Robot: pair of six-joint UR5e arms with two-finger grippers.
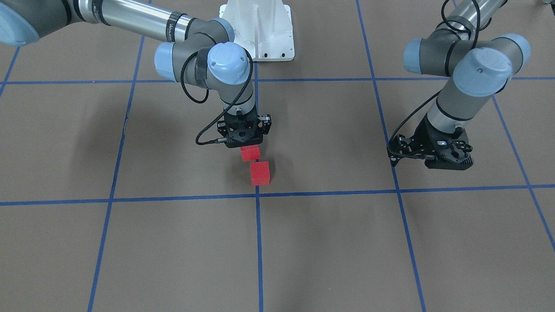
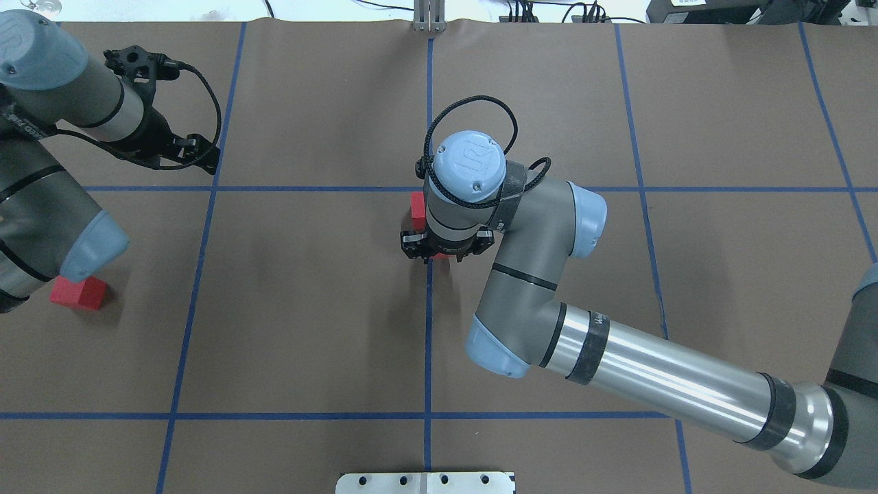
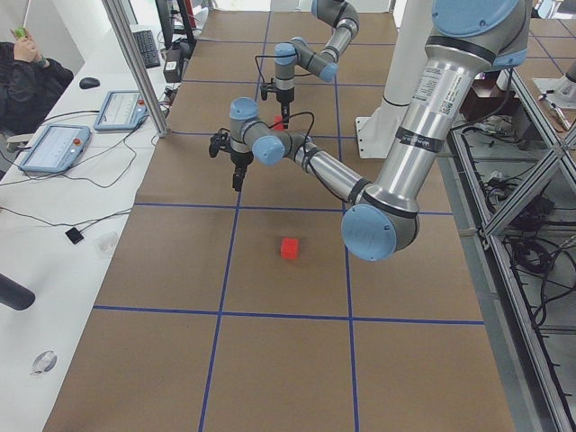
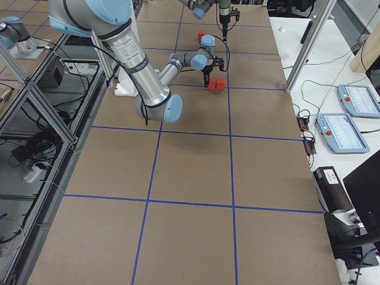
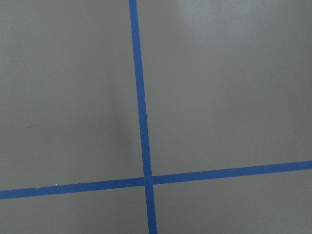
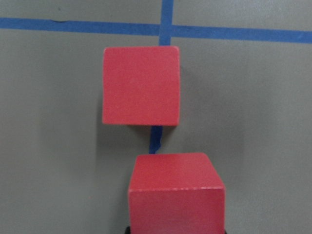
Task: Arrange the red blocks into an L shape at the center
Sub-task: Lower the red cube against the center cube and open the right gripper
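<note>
Looking at my right pincer (image 1: 250,146), low over one red block (image 1: 250,153), I can tell that it pinches it. Second block (image 1: 260,173) just beside, near the center crossing (image 1: 257,195); third block (image 2: 79,293) well apart. Probably light, stiff: take opposite flat faces.

R gripper (image 1: 248,145) over red block (image 1: 250,153) — 2nd block (image 1: 260,173) just beside.

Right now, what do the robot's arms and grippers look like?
The right arm and left arm are silvery-grey tubes with round light-blue caps and black bands. The right gripper and left gripper are black, with black cables looping to them.
</note>
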